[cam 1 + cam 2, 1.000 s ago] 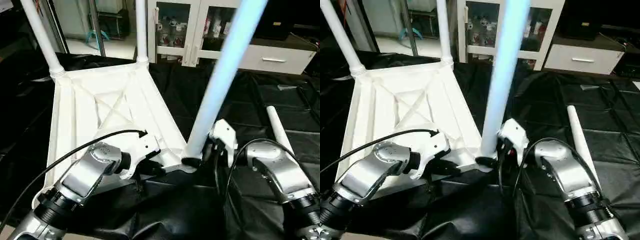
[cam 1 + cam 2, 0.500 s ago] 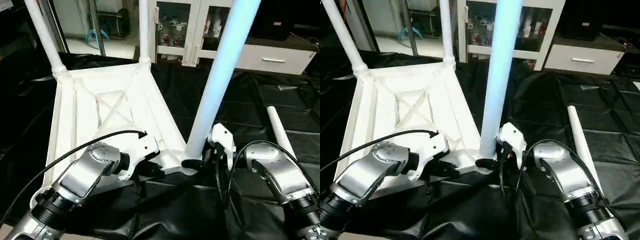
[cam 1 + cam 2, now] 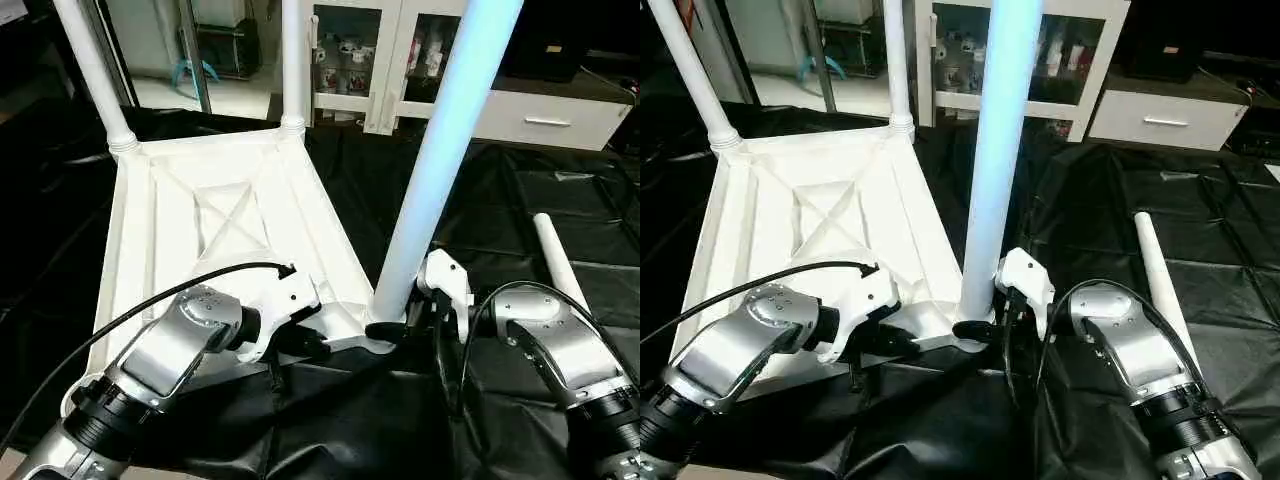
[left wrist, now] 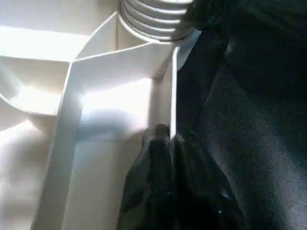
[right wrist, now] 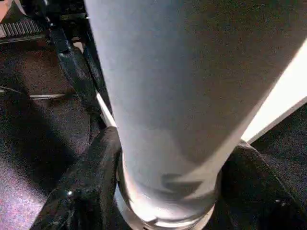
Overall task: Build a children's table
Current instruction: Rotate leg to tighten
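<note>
Upside-down, ribbed white top [image 3: 200, 215] rim pinched by left jaws; right jaws clasp leg [image 3: 430, 170]

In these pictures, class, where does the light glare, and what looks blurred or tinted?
Left wrist view: glare on the table top, its claw a dark blur. Right wrist view: the leg is soft and grey. Left eye view: that leg looks bluish.

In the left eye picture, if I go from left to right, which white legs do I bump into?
Far-left standing leg → far-middle standing leg → big near leg held at its foot by the right pincer → spare leg lying on the black sheet.
</note>
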Controlling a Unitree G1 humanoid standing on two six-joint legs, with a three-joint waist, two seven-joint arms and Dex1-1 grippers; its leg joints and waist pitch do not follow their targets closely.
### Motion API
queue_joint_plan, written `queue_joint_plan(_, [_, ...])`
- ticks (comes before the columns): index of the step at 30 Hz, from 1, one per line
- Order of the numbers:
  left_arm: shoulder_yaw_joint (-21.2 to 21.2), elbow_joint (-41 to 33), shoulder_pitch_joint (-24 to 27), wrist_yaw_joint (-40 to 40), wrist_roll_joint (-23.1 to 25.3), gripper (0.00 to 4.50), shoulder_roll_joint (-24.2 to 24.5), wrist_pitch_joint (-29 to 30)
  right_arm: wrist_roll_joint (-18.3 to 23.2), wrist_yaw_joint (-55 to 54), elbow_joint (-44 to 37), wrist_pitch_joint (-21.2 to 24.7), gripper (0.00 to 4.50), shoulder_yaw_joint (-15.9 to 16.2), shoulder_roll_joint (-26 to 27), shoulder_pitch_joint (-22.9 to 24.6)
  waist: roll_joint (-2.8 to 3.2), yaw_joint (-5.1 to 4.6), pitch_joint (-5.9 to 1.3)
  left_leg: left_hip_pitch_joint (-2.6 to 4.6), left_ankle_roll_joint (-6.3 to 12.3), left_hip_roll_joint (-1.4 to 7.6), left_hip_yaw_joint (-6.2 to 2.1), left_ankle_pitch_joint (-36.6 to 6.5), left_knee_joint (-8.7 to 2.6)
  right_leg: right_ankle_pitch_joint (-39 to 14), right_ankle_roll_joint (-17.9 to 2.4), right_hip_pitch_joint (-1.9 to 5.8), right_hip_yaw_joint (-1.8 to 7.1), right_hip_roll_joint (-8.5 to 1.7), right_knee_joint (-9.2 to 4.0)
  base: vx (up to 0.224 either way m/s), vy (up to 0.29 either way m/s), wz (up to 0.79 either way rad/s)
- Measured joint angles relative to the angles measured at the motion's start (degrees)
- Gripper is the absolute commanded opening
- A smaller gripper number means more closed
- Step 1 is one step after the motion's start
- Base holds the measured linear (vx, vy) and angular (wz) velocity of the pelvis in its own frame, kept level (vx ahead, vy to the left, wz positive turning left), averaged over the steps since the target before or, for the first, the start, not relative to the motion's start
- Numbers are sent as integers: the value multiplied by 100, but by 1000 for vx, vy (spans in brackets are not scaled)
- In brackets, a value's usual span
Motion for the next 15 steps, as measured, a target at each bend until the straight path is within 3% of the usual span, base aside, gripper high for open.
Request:
queue_joint_plan(5, [283,363,1,449,6,0,-394,8,48,-665,572,-2,264,-352,499,-44,-14,-59,4,52,-2,0,0,-1,-1,7,-11,42,2,0,-3,0,0,0])
queue_joint_plan(11, [697,1034,-159,1412,8,0,-1238,53,71,-2201,1343,-24,264,-869,1300,-303,-38,-311,19,81,-8,0,-5,2,0,-7,14,55,0,0,-5,0,0,0])
queue_joint_plan(15, [962,1585,-411,2086,18,0,-1800,63,-7,-3326,1738,-141,264,-1130,1824,-515,-29,-357,16,84,-9,0,-5,2,-3,-4,12,54,0,1,-4,0,0,0])
